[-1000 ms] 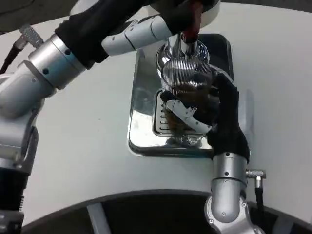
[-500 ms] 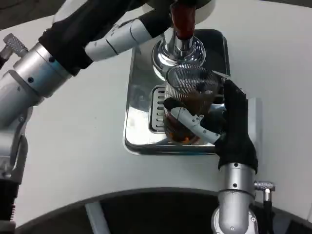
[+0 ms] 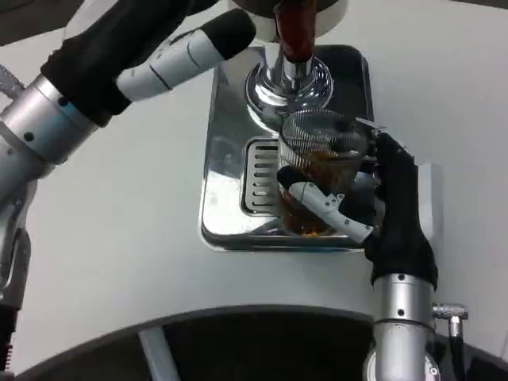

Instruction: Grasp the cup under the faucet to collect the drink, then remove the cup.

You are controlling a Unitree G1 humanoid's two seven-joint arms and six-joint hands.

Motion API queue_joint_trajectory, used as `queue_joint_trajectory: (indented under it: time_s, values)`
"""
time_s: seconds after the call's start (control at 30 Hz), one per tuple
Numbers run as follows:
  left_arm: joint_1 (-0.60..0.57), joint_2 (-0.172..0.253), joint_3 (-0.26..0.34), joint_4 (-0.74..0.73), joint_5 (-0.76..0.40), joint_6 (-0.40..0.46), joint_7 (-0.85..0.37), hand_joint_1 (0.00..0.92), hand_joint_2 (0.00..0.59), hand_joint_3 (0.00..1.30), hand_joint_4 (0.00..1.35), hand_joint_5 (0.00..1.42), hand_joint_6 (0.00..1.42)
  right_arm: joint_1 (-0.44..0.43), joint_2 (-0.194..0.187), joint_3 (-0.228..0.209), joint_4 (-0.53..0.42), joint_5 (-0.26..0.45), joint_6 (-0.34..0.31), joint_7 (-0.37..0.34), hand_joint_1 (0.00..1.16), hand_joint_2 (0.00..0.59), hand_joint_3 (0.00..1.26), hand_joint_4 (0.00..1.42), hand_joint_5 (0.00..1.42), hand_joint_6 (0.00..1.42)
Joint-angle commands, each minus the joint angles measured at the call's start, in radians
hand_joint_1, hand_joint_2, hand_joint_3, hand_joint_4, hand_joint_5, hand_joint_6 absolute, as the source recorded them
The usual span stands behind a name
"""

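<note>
Cup (image 3: 321,171) in right hand (image 3: 381,214), above drip tray's (image 3: 230,159) right edge

Bare white table (image 3: 135,238) lies open left of the tray (image 3: 226,159); faucet (image 3: 290,75) crowds its back

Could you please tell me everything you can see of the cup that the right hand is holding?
The cup is a clear, ribbed tumbler, plastic or glass by its look, standing about upright over the shiny metal drip tray, by its slotted grate. It holds a dark brown drink in its lower part. The right hand grips it from the right, a white and black finger wrapped across its front. Its rim sits just below and right of the chrome faucet.
</note>
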Motion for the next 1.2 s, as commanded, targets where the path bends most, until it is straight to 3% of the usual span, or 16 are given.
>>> queue_joint_trajectory:
  time_s: [0.03,0.53,0.93,1.2]
  values:
    - [0.045,0.024,0.033,-0.036,-0.013,0.013,0.024,0.0,0.104,0.22,0.28,0.34,0.25,0.041,-0.001,0.002,-0.085,-0.013,-0.02,0.016,0.89,0.166,0.78,0.93,1.08,1.04]
    - [0.105,0.034,0.085,-0.114,-0.057,0.035,0.045,0.0,0.105,0.23,0.29,0.35,0.27,0.098,0.005,0.0,-0.153,-0.021,-0.018,0.046,0.89,0.166,0.8,0.94,1.1,1.09]
    - [0.265,0.063,0.158,-0.214,-0.074,0.083,0.069,0.0,0.105,0.25,0.3,0.37,0.3,0.136,0.008,0.014,-0.234,-0.03,-0.011,0.071,0.89,0.146,0.83,0.97,1.13,1.13]
    - [0.439,0.087,0.201,-0.278,-0.029,0.108,0.099,0.0,0.105,0.25,0.31,0.37,0.3,0.196,0.004,0.03,-0.295,-0.034,-0.008,0.103,0.9,0.148,0.84,0.99,1.14,1.16]
